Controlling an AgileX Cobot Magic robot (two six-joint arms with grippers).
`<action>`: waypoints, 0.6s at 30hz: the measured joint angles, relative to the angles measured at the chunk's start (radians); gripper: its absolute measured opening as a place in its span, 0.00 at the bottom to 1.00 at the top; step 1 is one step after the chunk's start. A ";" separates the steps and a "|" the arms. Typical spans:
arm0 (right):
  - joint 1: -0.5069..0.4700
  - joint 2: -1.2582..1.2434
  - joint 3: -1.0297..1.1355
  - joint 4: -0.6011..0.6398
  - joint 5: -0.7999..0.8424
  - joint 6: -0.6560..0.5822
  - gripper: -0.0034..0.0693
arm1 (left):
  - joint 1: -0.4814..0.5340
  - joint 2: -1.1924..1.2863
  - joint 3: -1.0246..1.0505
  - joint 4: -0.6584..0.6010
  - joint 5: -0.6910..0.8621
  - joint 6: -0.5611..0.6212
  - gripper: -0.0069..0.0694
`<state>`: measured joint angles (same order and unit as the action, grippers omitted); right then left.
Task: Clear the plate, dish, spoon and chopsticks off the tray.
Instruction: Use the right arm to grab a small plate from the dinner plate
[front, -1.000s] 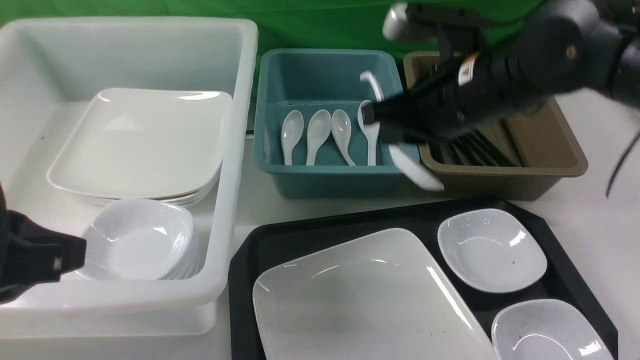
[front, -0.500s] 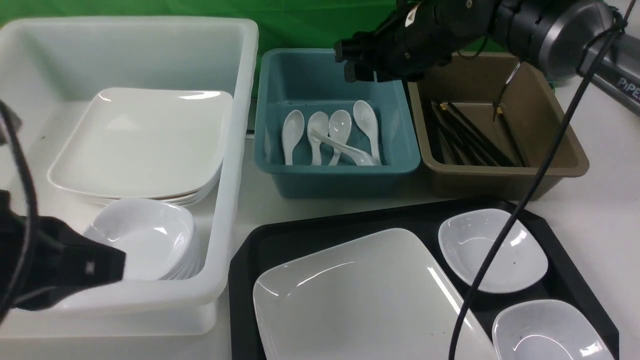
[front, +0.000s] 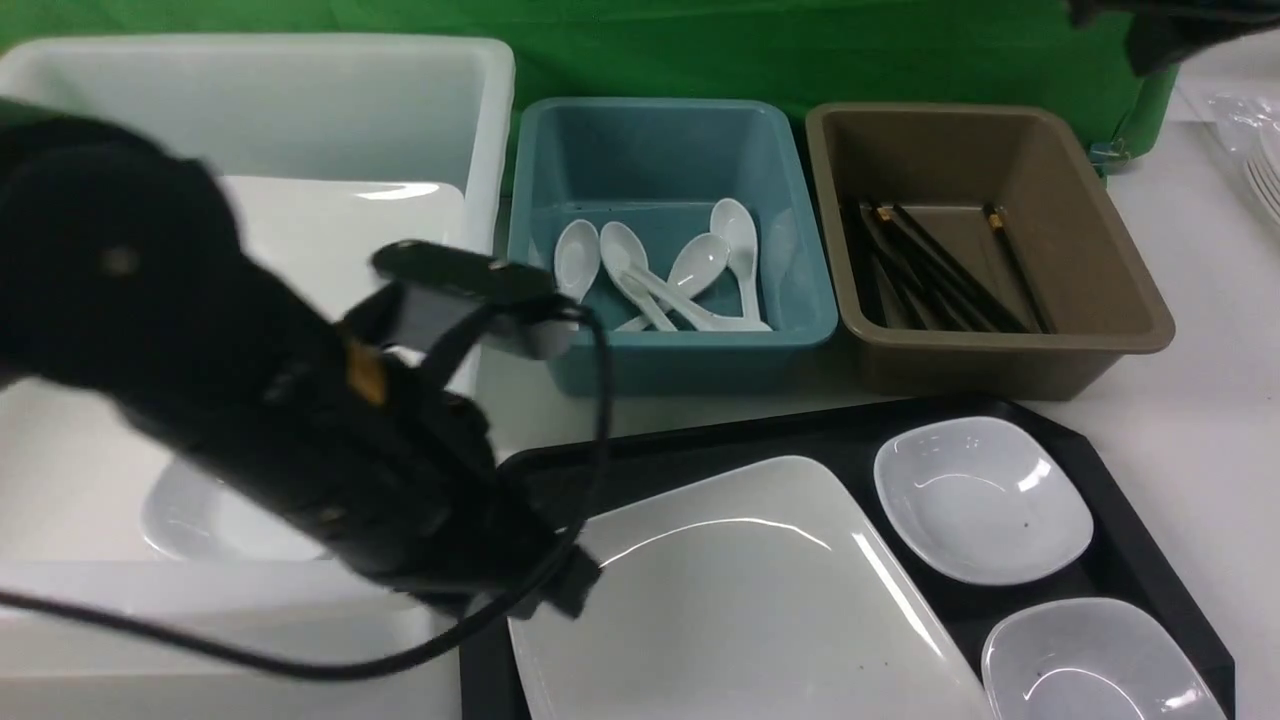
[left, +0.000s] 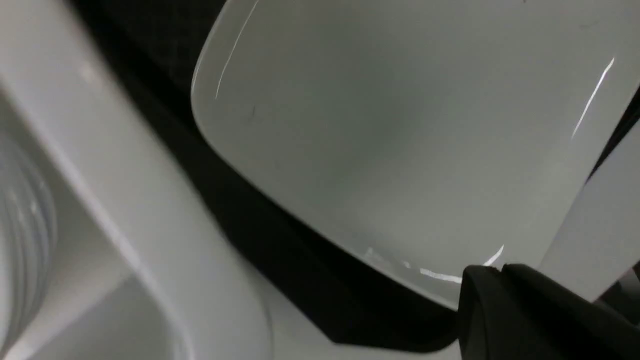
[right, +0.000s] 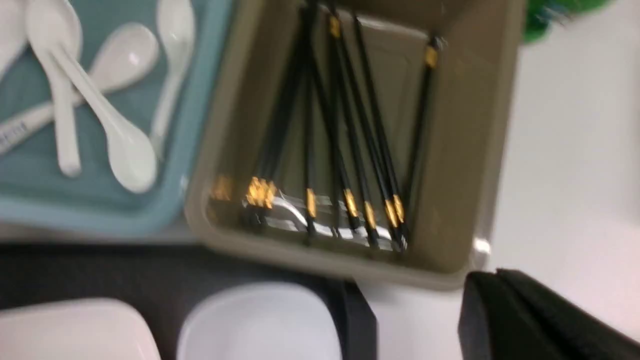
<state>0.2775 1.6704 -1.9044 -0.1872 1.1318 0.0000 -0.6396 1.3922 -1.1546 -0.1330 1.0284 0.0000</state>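
On the left stood a white bin (front: 300, 48), holding a broad white plate (front: 290, 225) and, nearer, white bowls (left: 25, 235) nested together, mostly behind the left arm (front: 250, 370). That arm reached right over the bin, a black cable (front: 400, 662) looping from it. Its left end effector (front: 560, 592) was shut with nothing in its grip, well above the left edge of the glossy plate (front: 770, 610).

The plate lay on the black tray (front: 700, 440), across its left and middle. Beyond the tray sat a teal bin (front: 680, 362), its white spoons (front: 736, 240) in a loose jumble (I counted five, some crossed). To its right, a brown bin (front: 1010, 343) held the black chopsticks (front: 950, 275), gold bands showing. At the tray's right lay two small white dishes, the far dish (front: 985, 500) and the near dish (front: 1100, 660). The right end effector (front: 1160, 45) hung far back on the right, closed and empty (barely in sight), with stacked white crockery (front: 1268, 175) resting on the tabletop (front: 1180, 420) at the far right.
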 joint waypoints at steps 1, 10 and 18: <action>-0.007 -0.031 0.041 0.000 0.000 0.000 0.07 | -0.005 0.049 -0.047 0.005 0.002 0.000 0.09; -0.024 -0.393 0.549 0.010 -0.020 0.005 0.07 | -0.008 0.362 -0.321 0.026 0.027 0.031 0.25; -0.025 -0.533 0.883 0.095 -0.048 0.008 0.07 | -0.008 0.405 -0.366 0.018 0.057 0.045 0.47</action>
<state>0.2524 1.1375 -1.0218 -0.0925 1.0837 0.0077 -0.6473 1.7973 -1.5201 -0.1152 1.0849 0.0446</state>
